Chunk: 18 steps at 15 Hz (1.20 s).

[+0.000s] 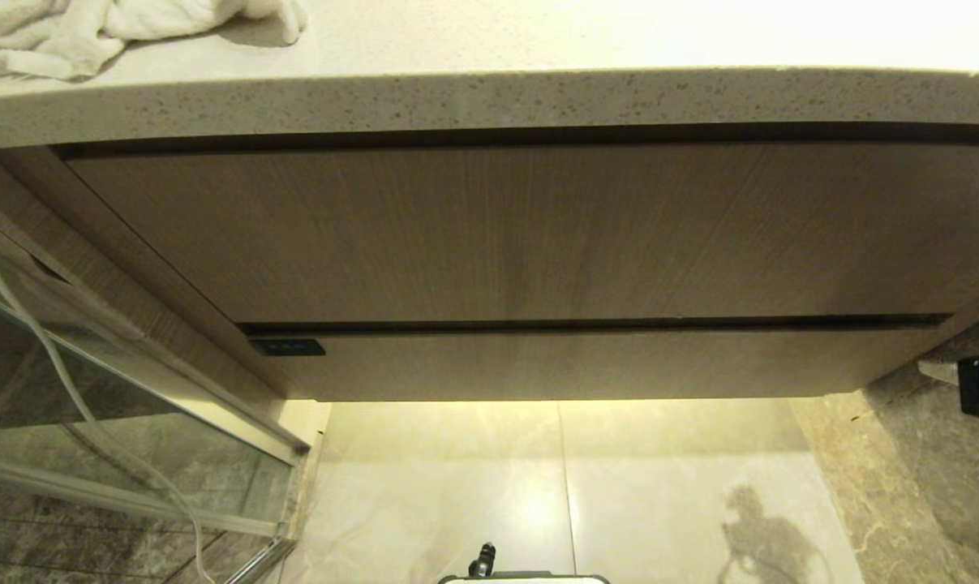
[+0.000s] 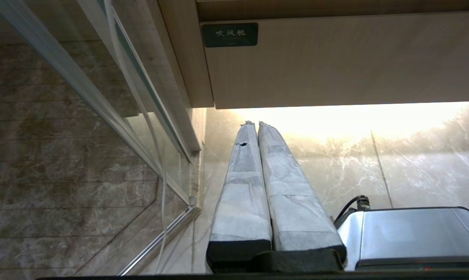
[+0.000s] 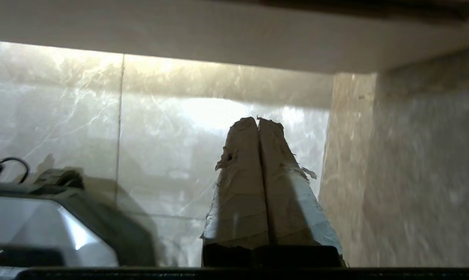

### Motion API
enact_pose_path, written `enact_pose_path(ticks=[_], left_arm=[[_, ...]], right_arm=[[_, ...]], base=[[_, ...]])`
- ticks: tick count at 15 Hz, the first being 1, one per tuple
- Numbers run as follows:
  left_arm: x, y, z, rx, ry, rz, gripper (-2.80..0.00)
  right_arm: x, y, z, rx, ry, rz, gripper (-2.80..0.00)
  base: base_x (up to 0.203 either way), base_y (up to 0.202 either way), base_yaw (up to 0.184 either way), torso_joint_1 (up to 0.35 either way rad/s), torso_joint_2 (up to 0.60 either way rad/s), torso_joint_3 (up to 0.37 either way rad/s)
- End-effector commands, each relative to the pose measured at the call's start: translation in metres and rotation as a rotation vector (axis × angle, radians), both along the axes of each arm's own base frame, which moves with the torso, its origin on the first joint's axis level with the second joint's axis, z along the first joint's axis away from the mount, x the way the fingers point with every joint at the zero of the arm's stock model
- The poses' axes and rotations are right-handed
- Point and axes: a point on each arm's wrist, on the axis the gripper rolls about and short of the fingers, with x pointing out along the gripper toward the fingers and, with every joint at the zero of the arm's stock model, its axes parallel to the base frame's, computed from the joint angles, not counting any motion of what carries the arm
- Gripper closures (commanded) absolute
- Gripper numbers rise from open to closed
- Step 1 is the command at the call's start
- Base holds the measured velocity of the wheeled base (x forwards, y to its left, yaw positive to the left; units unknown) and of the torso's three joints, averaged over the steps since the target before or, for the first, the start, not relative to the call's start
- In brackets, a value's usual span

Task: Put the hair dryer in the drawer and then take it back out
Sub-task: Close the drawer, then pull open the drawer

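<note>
The drawer is the wide, shallow light-wood front under the taller panel. It is pushed in flush, with a small dark label at its left corner. The left wrist view shows the drawer and its label from below. The hair dryer is out of view. My left gripper hangs low by the floor below the drawer's left end, its taped fingers pressed together and empty. My right gripper is shut and empty, below the cabinet's right end near the stone wall.
A white towel lies on the speckled countertop at the back left. A glass shower partition with a thin white cord stands to the left. A stone wall is on the right. My base sits on the pale floor tiles.
</note>
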Motion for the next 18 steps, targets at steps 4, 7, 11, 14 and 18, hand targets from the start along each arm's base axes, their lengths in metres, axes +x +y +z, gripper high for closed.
enact_pose_path(ticks=[4, 7, 11, 14, 18], left_arm=[[0.000, 0.000, 0.000, 0.000, 0.003, 0.000, 0.00], [0.000, 0.000, 0.000, 0.000, 0.003, 0.000, 0.00], [0.000, 0.000, 0.000, 0.000, 0.003, 0.000, 0.00], [0.000, 0.000, 0.000, 0.000, 0.003, 0.000, 0.00], [0.000, 0.000, 0.000, 0.000, 0.003, 0.000, 0.00]], right_arm=[[-0.071, 0.040, 0.019, 0.018, -0.005, 0.020, 0.00], [-0.131, 0.078, 0.006, 0.050, -0.110, 0.063, 0.00], [-0.193, 0.104, -0.052, 0.074, -0.183, 0.159, 0.00], [-0.221, 0.104, -0.073, 0.043, -0.321, 0.120, 0.00], [-0.240, 0.100, -0.088, 0.042, -0.473, -0.018, 0.00]], base=[[0.000, 0.000, 0.000, 0.000, 0.00, 0.000], [0.000, 0.000, 0.000, 0.000, 0.00, 0.000], [0.000, 0.000, 0.000, 0.000, 0.00, 0.000], [0.000, 0.000, 0.000, 0.000, 0.00, 0.000], [0.000, 0.000, 0.000, 0.000, 0.00, 0.000]])
